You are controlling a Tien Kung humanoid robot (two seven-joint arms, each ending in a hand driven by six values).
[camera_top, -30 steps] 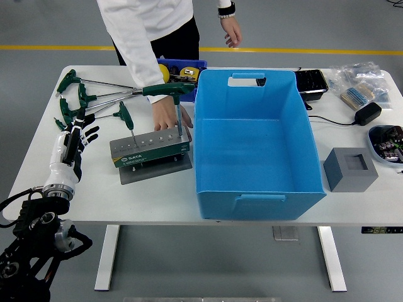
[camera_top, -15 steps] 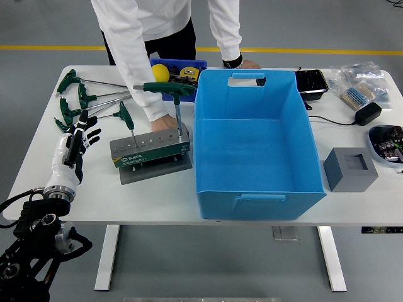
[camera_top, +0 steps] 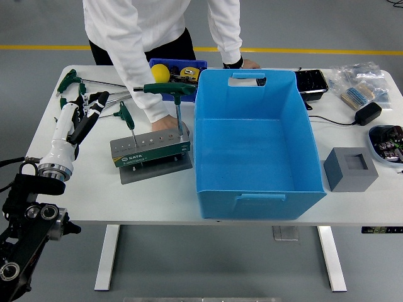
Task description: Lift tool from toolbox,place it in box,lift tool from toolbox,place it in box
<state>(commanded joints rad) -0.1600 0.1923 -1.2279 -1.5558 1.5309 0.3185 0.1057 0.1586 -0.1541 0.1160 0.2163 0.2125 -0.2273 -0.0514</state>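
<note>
**Left hand over the wrenches at the table's left end**

Reaching in from the lower left corner, the robot's left hand (camera_top: 87, 112) hangs above the white table (camera_top: 94, 189) near its left edge, its black fingers (camera_top: 99, 99) loosely spread and holding nothing. The fingertips lie over the green-handled T-wrenches (camera_top: 75, 88) that are spread flat by the far left corner; whether they touch one cannot be told.

The toolbox (camera_top: 150, 149), a grey slotted stand with a green front, sits on a grey plate left of the table's middle. Two T-handle tools stand upright in it: a small one (camera_top: 126, 118) at its left end and a tall one (camera_top: 171, 93) at its right end, whose green crossbar lies level above the stand. A person in a white top stands at the far edge and leans over the table. One of the person's hands (camera_top: 165, 123) rests flat on the table just behind the stand, beside the tall tool's shaft; the other (camera_top: 242, 63) rests near the far edge behind the blue box (camera_top: 255, 148).

That large box stands open just right of the toolbox and shows only its blue floor. A small blue bin (camera_top: 178, 69) with a yellow ball in it sits at the far edge beside the box. A grey block (camera_top: 350, 168) stands right of the box, and a black adapter (camera_top: 367, 113) with its cable lies near the right edge.
</note>
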